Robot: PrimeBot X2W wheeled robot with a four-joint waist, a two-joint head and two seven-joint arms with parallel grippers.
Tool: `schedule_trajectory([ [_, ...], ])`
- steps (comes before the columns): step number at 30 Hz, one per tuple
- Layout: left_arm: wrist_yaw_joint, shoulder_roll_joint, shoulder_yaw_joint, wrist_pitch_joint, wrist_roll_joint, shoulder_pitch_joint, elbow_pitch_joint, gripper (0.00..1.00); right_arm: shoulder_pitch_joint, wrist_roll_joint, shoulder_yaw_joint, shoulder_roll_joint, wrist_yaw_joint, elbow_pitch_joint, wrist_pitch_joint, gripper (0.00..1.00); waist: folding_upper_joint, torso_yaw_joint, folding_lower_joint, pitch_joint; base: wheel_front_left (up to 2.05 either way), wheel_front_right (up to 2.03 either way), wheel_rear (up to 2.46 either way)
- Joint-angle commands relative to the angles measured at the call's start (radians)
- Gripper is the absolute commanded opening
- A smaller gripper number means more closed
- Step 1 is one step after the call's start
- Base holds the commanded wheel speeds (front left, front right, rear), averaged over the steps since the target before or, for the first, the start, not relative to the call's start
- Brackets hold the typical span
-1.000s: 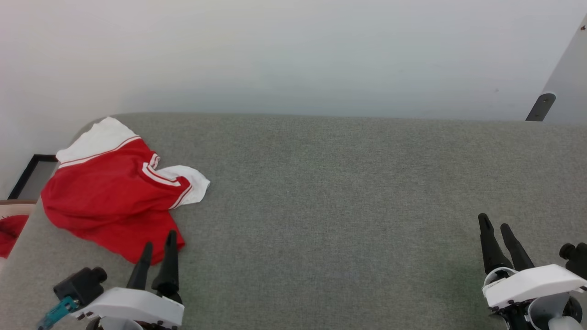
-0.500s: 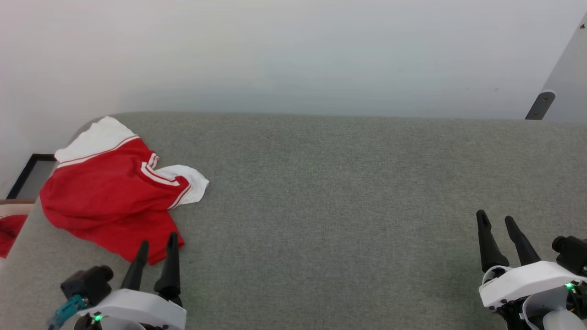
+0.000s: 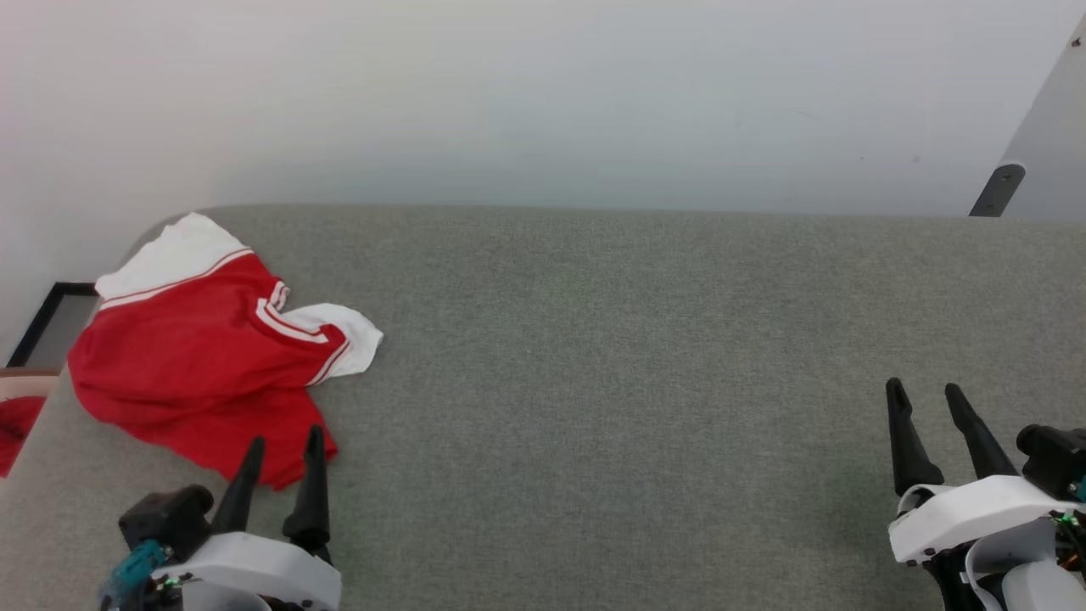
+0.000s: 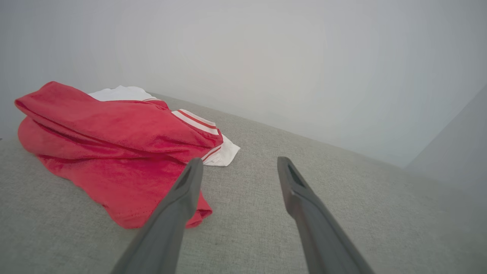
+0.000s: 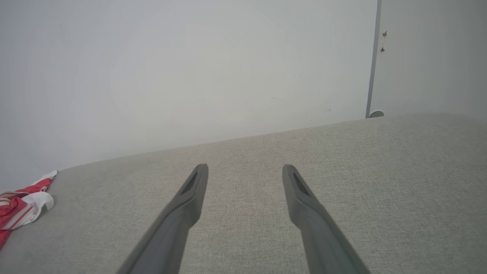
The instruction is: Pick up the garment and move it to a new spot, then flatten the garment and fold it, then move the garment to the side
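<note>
**Limp shirt (image 3: 195,365) waits at left**

It lies crumpled at the head view's left on the grey pad (image 3: 611,382). Light and floppy, it will likely sag, so pinch the near red edge beside the left gripper (image 3: 285,436). That one and the right gripper (image 3: 922,386) both gape empty.

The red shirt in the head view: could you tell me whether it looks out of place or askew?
Yes. The shirt lies crumpled at the left end of the grey surface, folded over itself with one white sleeve end sticking out, not flat.
</note>
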Motion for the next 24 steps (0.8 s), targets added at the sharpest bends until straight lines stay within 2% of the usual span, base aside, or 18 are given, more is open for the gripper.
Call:
schedule_trajectory([
  [1,-0.005,0.007,0.007,-0.010,0.026,-0.017,-0.003,1.00,-0.019,-0.034,-0.007,-0.002,0.001,-0.004,-0.011,1.00,-0.0001,0.000,0.0000,0.002,0.00,0.00,0.00],
  [24,-0.015,0.025,-0.002,-0.061,0.201,-0.005,0.040,1.00,0.000,-0.214,-0.032,0.017,0.001,0.040,-0.058,1.00,-0.0001,-0.007,0.0000,-0.010,0.00,0.00,0.00],
])
